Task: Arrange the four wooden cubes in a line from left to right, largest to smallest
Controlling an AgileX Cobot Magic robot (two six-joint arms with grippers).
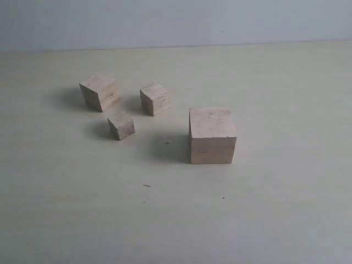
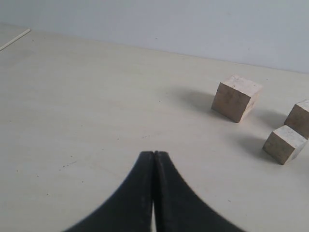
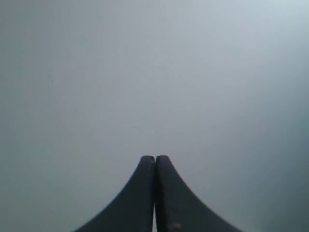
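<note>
The largest cube [image 1: 212,135] sits nearer the table's [image 1: 275,220] right edge than three smaller cubes [image 1: 155,98]. The left gripper [image 2: 153,155] and right gripper [image 3: 155,158] are closed, empty. Sorting seems unstarted; next needs opening jaws.

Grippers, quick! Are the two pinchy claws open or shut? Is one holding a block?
Left gripper: closed, holding nothing.
Right gripper: closed, holding nothing.
</note>
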